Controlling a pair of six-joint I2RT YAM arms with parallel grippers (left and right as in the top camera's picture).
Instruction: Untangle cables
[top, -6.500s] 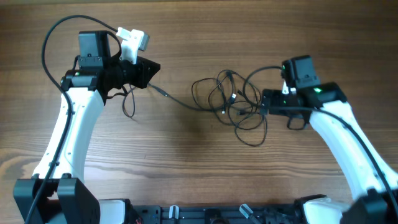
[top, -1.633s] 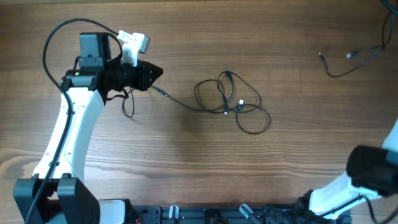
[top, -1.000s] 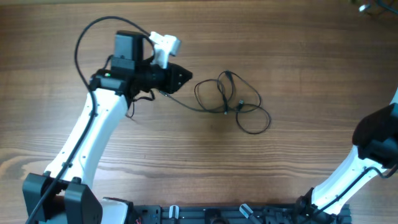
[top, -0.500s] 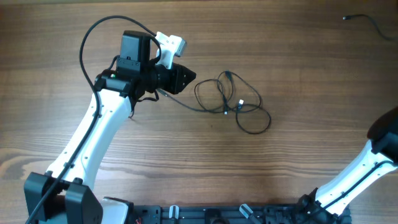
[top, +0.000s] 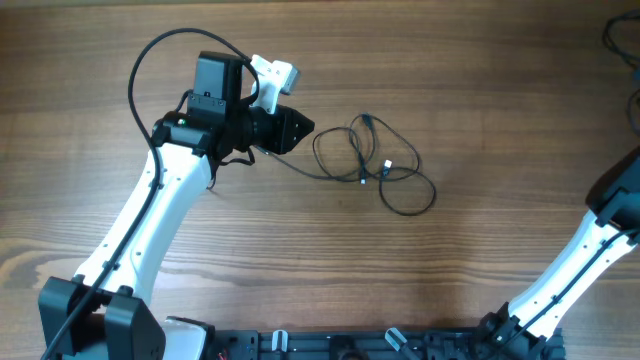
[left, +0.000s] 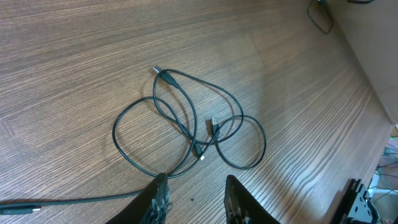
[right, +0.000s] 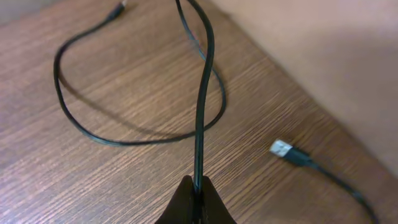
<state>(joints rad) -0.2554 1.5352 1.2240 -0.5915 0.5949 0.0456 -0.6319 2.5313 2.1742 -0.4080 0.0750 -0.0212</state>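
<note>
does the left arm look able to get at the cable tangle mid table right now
Probably yes: the left claw is open right beside the cable tangle, only bare table between. The right claw, shut on another cable, is far off.

- The table (top: 300, 260) is brown wood with a clear grain that runs from 9 o'clock to 3 o'clock in the overhead view, and it fills nearly all of that view.
- A black rail (top: 340, 345) with small pale fittings lies along the table's edge at 6 o'clock in the overhead view.
- A plain beige surface (left: 373, 43) lies beyond the table's slanting edge, at 2 o'clock in the left wrist view.
- The same kind of beige surface (right: 323, 56) fills the 1 to 3 o'clock corner of the right wrist view.
- A dark bracket-like piece (left: 351, 199), only partly seen, sits off the table's edge at 4 o'clock in the left wrist view.
</note>
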